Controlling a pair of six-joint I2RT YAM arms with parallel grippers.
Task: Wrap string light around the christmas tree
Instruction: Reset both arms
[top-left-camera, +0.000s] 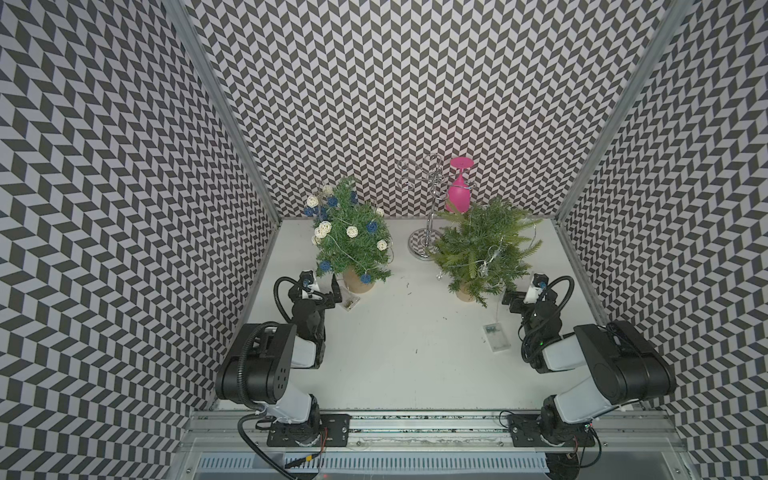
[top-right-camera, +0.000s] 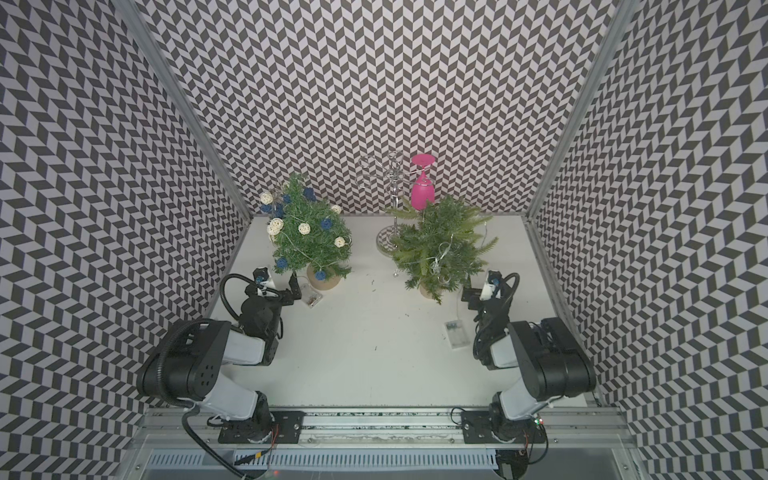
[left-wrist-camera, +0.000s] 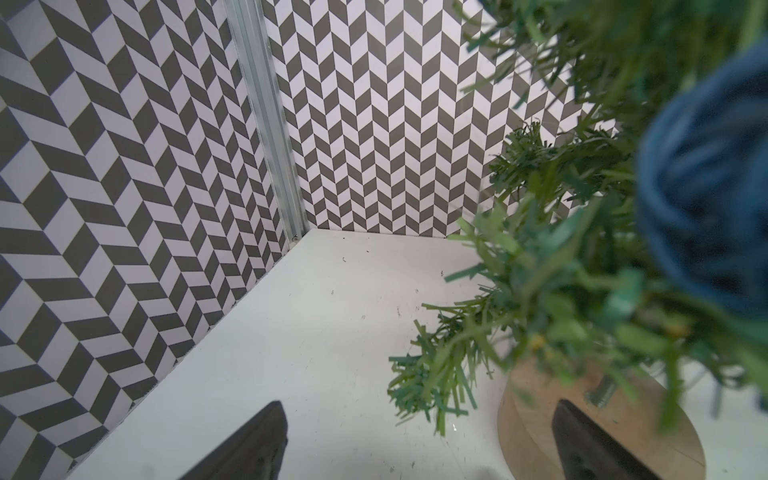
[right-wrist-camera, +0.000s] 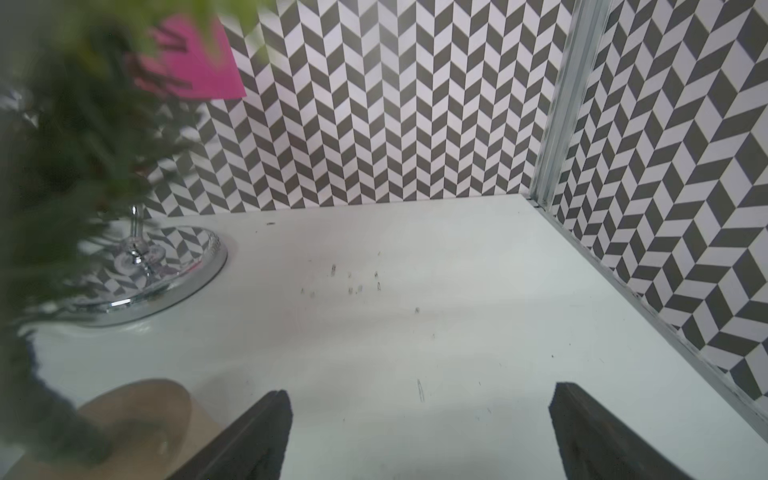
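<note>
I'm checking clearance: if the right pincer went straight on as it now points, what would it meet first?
Probably nothing near: ahead of the right pincer lies bare table, then the back wall. The tree and rack base sit off to one side, though depth is unclear.

No writing, label, brand, number or sign can be read in any of the views. If the clear battery box (top-left-camera: 496, 338) carries any print, it is too small to make out in both top views.
</note>
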